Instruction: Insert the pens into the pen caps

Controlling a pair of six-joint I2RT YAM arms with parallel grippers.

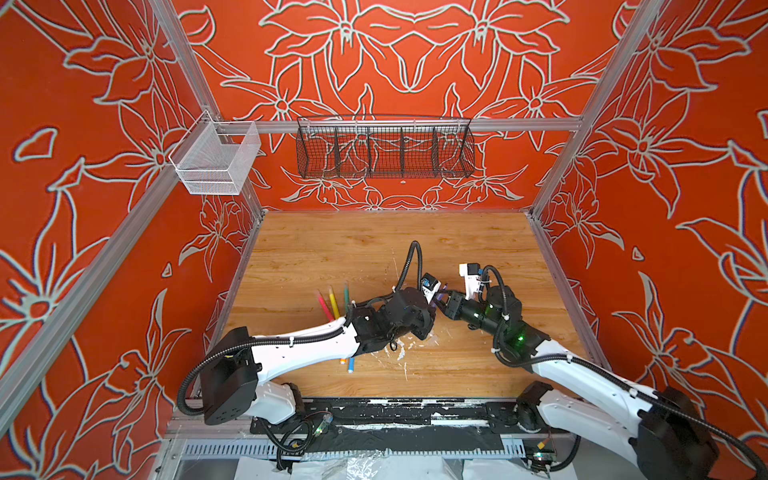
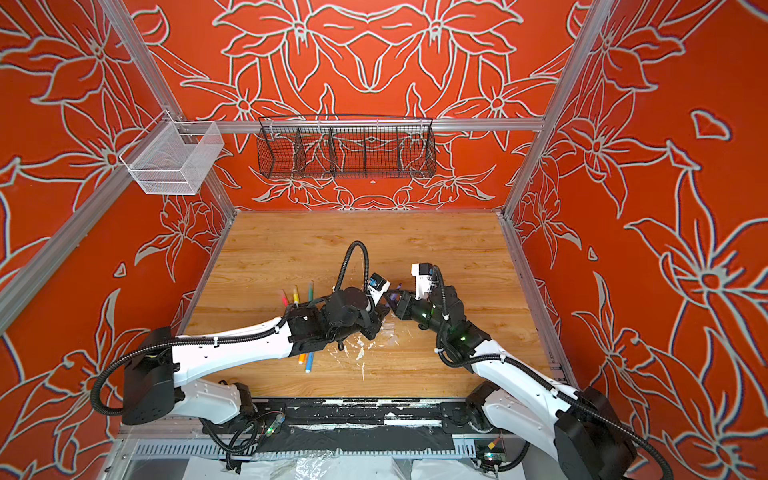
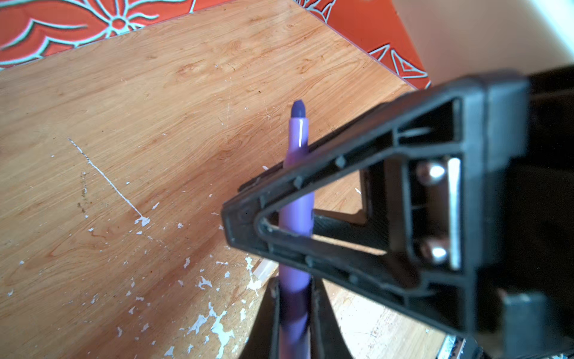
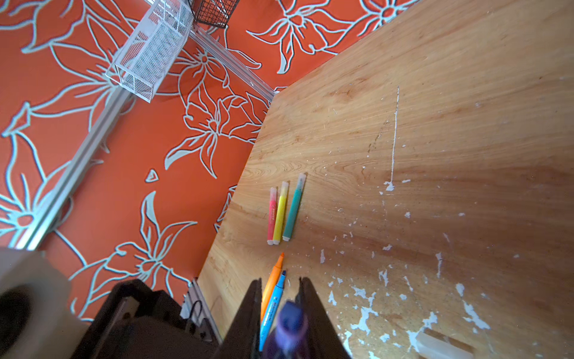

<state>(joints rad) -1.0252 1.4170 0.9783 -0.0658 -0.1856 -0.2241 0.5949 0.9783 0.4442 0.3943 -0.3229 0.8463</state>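
Mid-air: the left gripper [image 3: 293, 286] and right gripper [image 4: 281, 281] are each pinching the purple pen [image 3: 297, 214] above the table [image 1: 374, 249]; the orange pen [image 4: 271, 283] and blue pen [image 4: 273, 307] are lying uncapped, near left.

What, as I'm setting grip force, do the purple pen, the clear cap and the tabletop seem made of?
The purple pen: smooth glossy plastic, by its bright highlight line; darker matte tip, likely felt. The clear cap: translucent plastic, probably. The tabletop: wood-grain surface, perhaps laminate, with white flecks and scratches.
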